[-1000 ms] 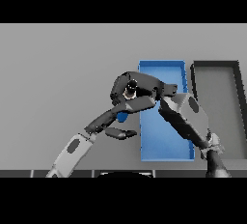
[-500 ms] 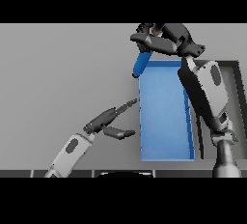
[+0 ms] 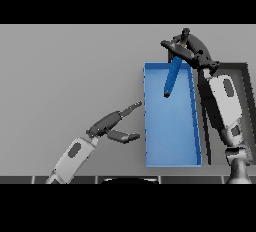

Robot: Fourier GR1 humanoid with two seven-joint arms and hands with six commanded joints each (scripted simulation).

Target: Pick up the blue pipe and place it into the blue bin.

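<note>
The blue pipe [image 3: 172,78] hangs tilted over the far end of the blue bin [image 3: 150,126], its lower end pointing down into the bin. My right hand [image 3: 186,47] is shut on the pipe's upper end, held above the bin's far rim. Left of the bin, my left hand [image 3: 112,124] hovers over the table with its fingers straight and its thumb spread, holding nothing.
A dark grey bin [image 3: 245,83] stands right beside the blue bin, partly hidden by my right forearm [image 3: 224,103]. The grey table [image 3: 65,76] spreads out to the left and far side.
My right hand has carried the pipe to the right, from outside the bin's left far corner to above the bin's far end. The left hand has barely moved.
</note>
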